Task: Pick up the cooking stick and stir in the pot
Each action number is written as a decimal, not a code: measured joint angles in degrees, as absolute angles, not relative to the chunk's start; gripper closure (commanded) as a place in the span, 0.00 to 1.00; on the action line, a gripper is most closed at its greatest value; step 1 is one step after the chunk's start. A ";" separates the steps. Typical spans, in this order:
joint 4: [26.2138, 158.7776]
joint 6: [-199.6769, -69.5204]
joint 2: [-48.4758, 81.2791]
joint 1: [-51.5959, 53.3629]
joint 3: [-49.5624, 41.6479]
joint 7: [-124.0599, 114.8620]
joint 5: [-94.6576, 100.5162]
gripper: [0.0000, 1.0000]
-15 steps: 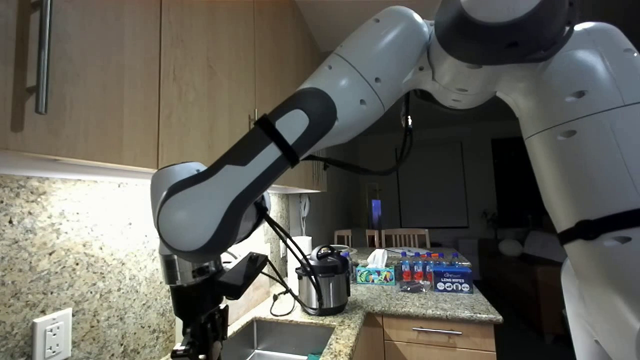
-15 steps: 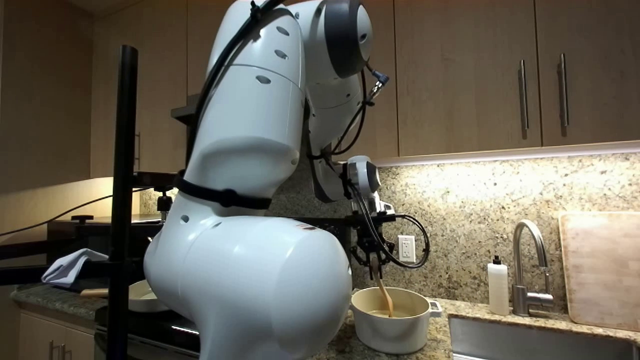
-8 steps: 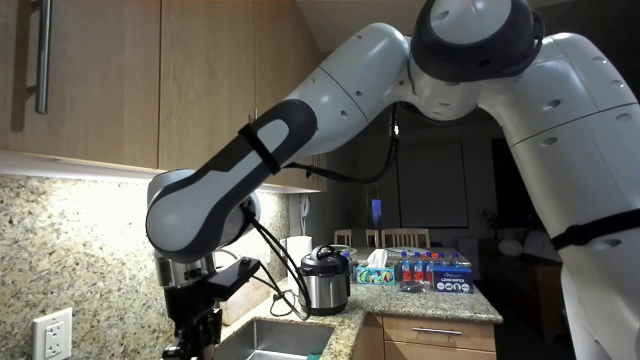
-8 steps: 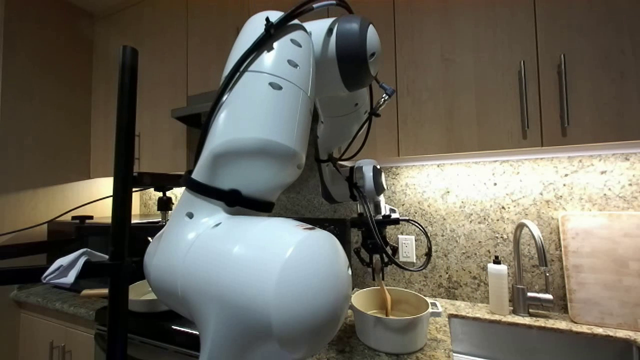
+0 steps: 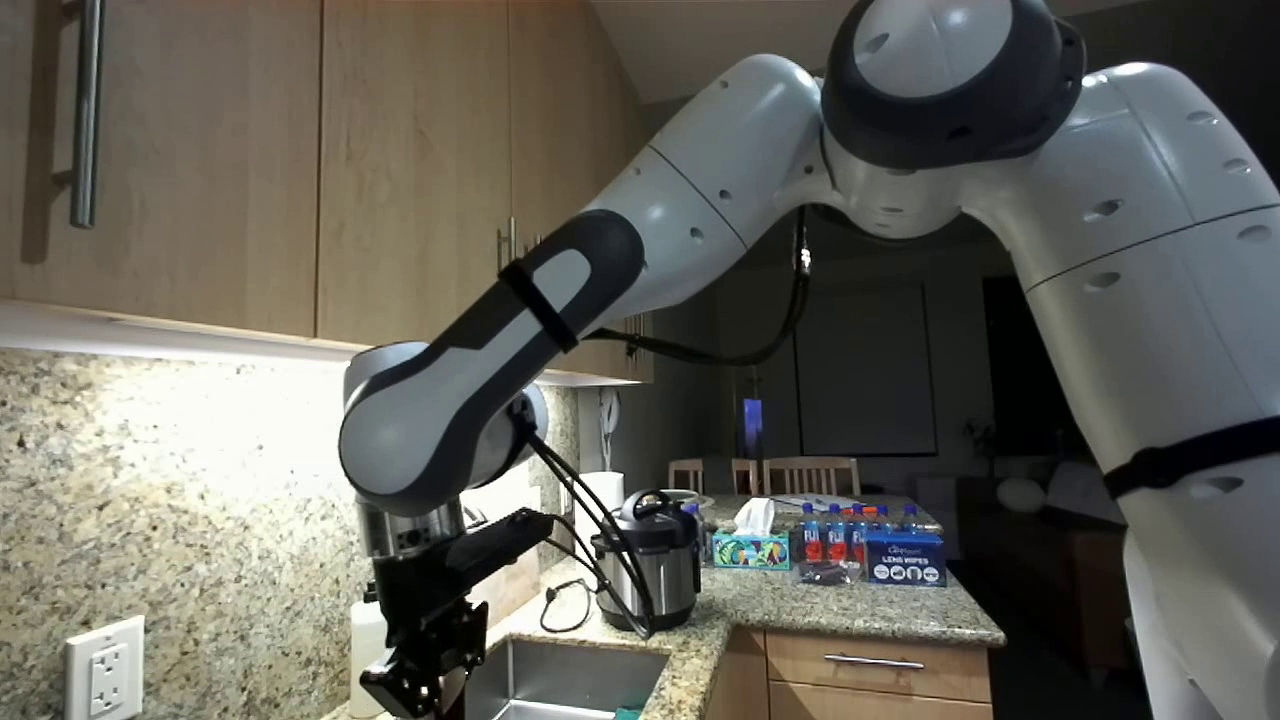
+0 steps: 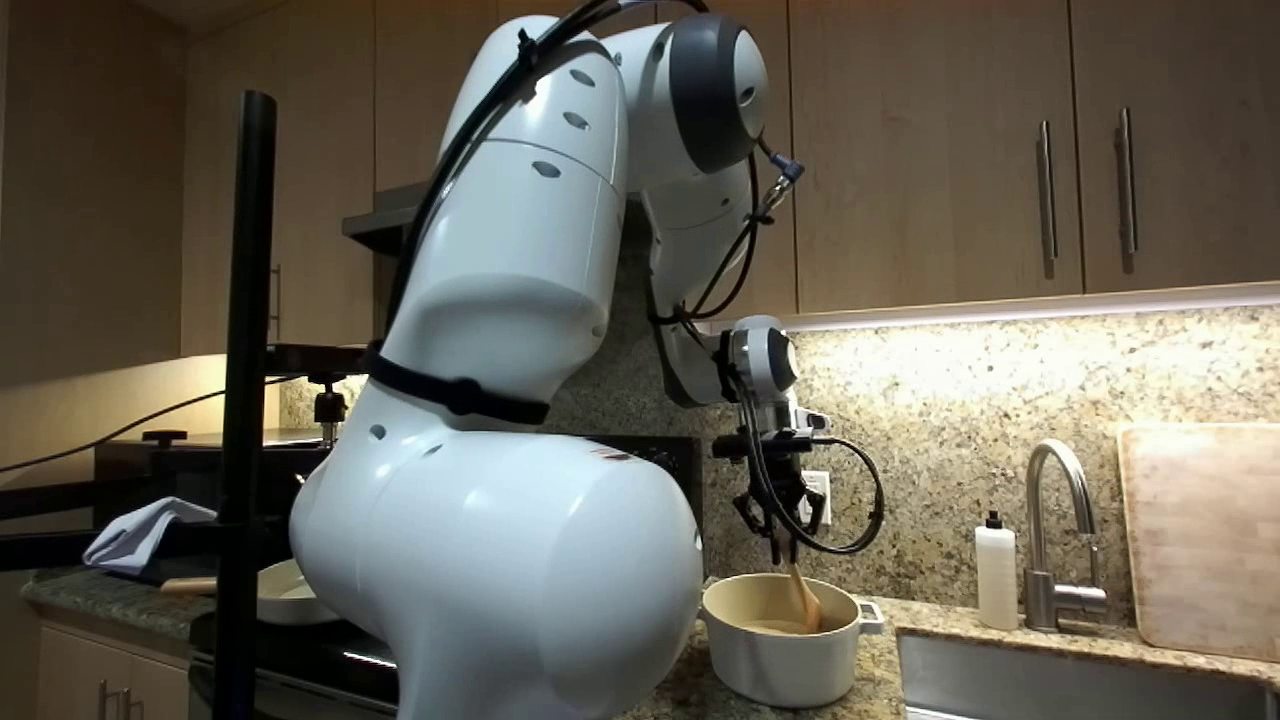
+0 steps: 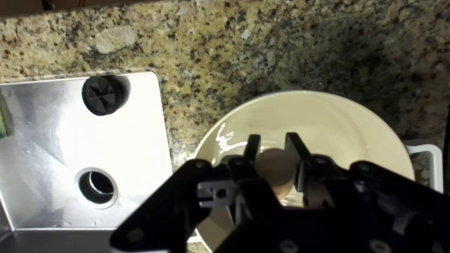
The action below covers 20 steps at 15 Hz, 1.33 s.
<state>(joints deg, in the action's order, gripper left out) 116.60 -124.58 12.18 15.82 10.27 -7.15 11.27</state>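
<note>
Claw (image 6: 785,555) clamped on the stick (image 6: 806,603), low end in the pot (image 6: 785,668); if we swing wide and hit the side, our grip could slip.

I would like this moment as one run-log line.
gripper: shut on cooking stick; its lower end: inside pot; pot: on counter, beside sink

One pot (image 6: 785,665), one pan (image 6: 290,608), one cooking stick (image 6: 806,606) — one faucet (image 6: 1037,535) (and one tissue box (image 5: 751,552))
</note>
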 measured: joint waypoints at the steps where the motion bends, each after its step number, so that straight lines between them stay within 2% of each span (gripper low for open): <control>1: 117.23 -125.00 11.75 15.83 10.02 -8.42 11.33 0.94; 13: 132.96 -128.61 1.64 18.69 13.61 -19.94 24.40 0.94; 20: 134.55 -129.16 -0.76 19.21 17.74 -20.41 27.04 0.94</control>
<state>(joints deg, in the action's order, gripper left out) 134.55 -129.16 -0.76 19.21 17.74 -20.41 27.04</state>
